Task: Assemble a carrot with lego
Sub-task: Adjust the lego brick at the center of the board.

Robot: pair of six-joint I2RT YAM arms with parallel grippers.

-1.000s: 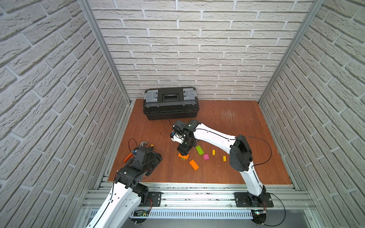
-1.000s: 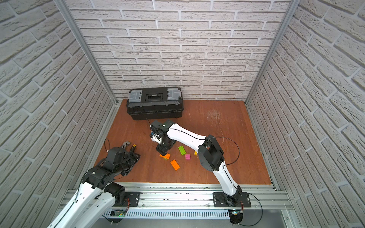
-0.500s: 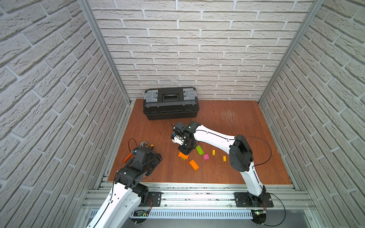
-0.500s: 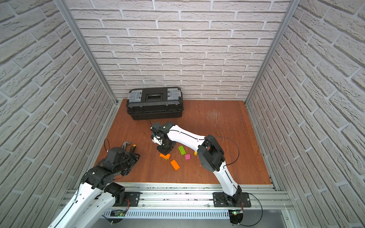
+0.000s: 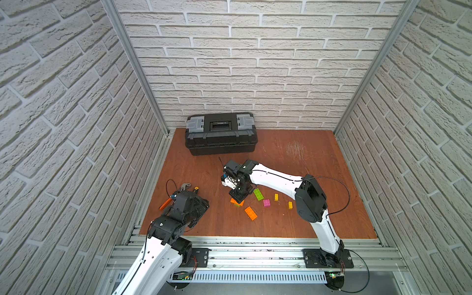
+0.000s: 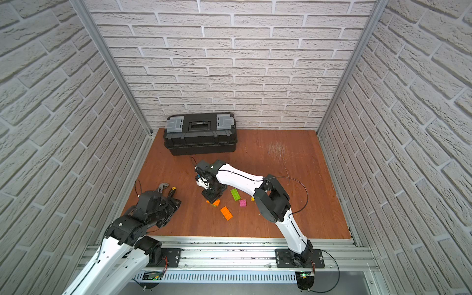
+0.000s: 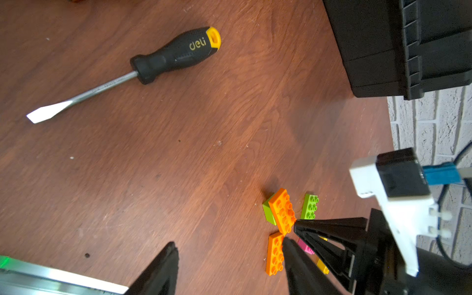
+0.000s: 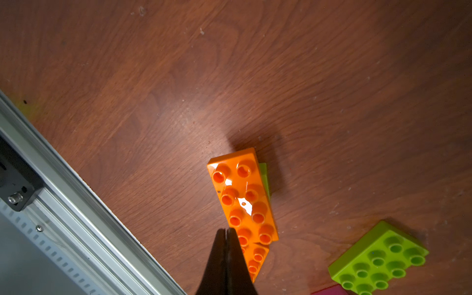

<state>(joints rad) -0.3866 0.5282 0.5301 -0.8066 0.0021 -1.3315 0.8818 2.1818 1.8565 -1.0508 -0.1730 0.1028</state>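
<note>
- I am looking at the carrot as it stands: a long orange studded plastic brick sitting studs-up on a short lime-green brick, which is peeking out along one side.
- Its long axis is running in line with the right gripper's fingers, away from their tips. In both top views that gripper is hiding most of it.
- The carrot is lying on the reddish-brown wooden table, just front of centre. A second long orange brick is lying diagonally just beside it, toward the front rail.
- A long lime-green brick, a pink brick and two tiny yellow bricks are lying scattered to its right, apart from one another.
- I am seeing open wood to the right and behind. The black plastic toolbox is sitting against the back wall, well apart. A black-and-yellow-handled flat screwdriver is lying to the left.
- The right arm is reaching in from the front right, elbow raised and wrist bent down. The right gripper has its fingers pressed together with nothing between them, tips at the near end of the carrot's top face.
- The left arm is sitting folded at the front left. The left gripper is pointing toward the bricks, jaws apart and empty.
</note>
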